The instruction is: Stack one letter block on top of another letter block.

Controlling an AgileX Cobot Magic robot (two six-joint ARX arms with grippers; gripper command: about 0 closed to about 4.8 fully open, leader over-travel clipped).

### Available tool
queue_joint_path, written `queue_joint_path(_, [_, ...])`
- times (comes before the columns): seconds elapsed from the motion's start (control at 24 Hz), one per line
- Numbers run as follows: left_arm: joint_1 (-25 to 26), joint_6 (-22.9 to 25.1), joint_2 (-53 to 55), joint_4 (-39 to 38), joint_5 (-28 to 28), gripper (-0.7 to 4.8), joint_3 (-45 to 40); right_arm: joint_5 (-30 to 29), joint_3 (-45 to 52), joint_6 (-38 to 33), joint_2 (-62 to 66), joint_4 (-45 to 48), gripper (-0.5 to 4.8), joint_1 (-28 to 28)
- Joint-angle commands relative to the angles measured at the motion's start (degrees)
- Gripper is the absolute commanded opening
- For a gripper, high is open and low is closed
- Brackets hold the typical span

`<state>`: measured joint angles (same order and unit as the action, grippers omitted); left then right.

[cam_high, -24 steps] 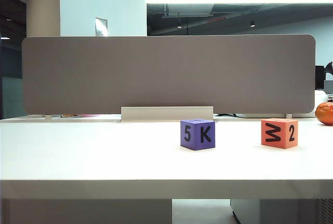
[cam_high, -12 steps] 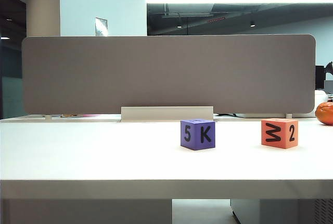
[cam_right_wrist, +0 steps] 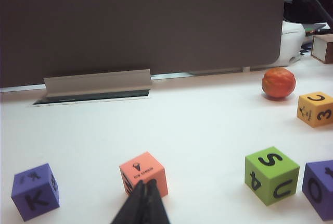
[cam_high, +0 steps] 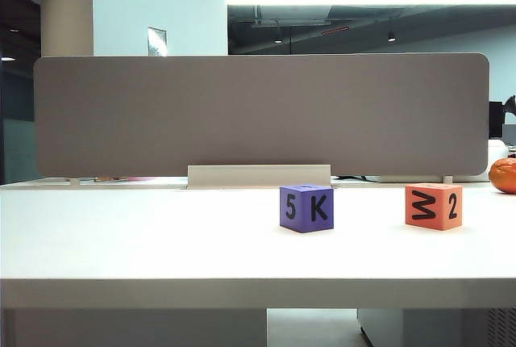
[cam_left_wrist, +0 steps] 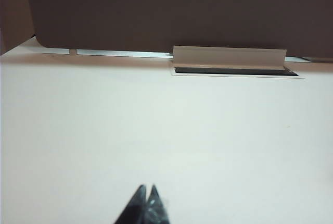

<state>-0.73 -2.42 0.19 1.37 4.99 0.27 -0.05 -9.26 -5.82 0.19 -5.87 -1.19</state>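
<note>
Grippers (cam_left_wrist: 147, 188) (cam_right_wrist: 145, 183) (L, R) closed above table (cam_high: 161, 242).

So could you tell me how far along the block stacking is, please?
Nothing is stacked: the orange block and purple block sit apart on the table. Nothing is in hand; the right gripper is shut high above the table, the left gripper shut over bare table. Grasp, lift and placement remain.

A grey partition (cam_high: 258, 113) spans the frame's middle; an orange fruit (cam_right_wrist: 278, 83), green (cam_right_wrist: 271, 175) and yellow (cam_right_wrist: 315, 109) cubes sit right.
</note>
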Motion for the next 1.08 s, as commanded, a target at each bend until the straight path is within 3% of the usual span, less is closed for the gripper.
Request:
queue_joint_path(0.04, [0.1,0.0,0.0,0.5,0.4,-0.06,0.2,0.0,-2.0,-0.1,0.0,-1.2,-0.01,0.0])
queue_joint_path(0.29, [0.1,0.0,0.0,0.5,0.4,-0.05,0.2,-0.1,-5.0,-0.1,2.2,-3.0,-0.01,-0.1])
queue_joint_path(0.83, [0.1,0.0,0.0,0.5,0.5,-0.05,0.2,-1.9,-18.1,2.0,31.1,-2.7,0.00,-0.2])
queue_joint_path(1.08, [0.1,0.1,0.0,0.9,9.1,-0.06,0.2,-6.7,-24.2,7.2,43.5,-2.9,0.01,-0.2])
